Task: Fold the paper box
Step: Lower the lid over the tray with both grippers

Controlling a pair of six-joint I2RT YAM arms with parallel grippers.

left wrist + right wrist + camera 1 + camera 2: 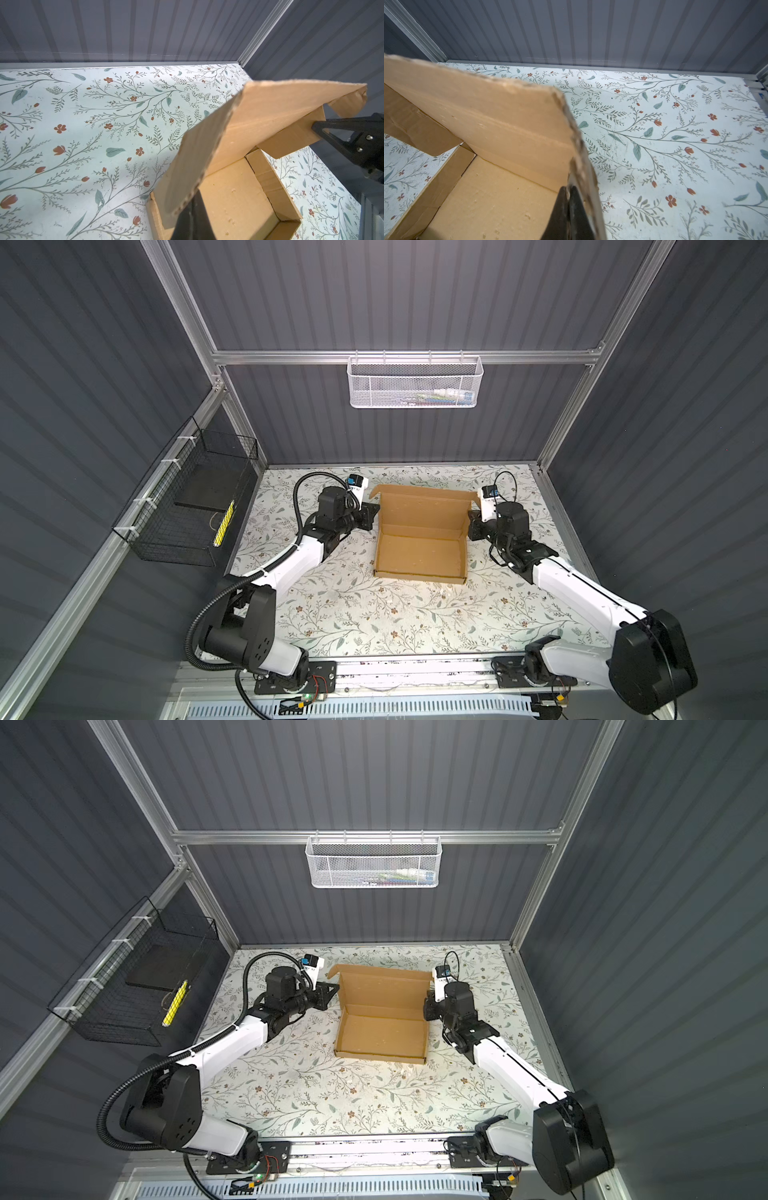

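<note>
Near the desk's (415, 614) far edge, you are clamping left claw (372, 511) and right claw (471, 517) on the paper box (422, 549) lid's side edges; the cardboard is likely handling light, stiff and crease-prone.

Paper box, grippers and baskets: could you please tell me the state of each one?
paper box: base tray folded up, lid standing open.
left gripper: shut on the lid's left edge.
right gripper: shut on the lid's right edge.
white basket: hanging, items inside.
black basket: hanging, yellow item inside.

the floral-patterned table (374, 614) carries the brown paper box (422, 556) toward its far side.
</note>
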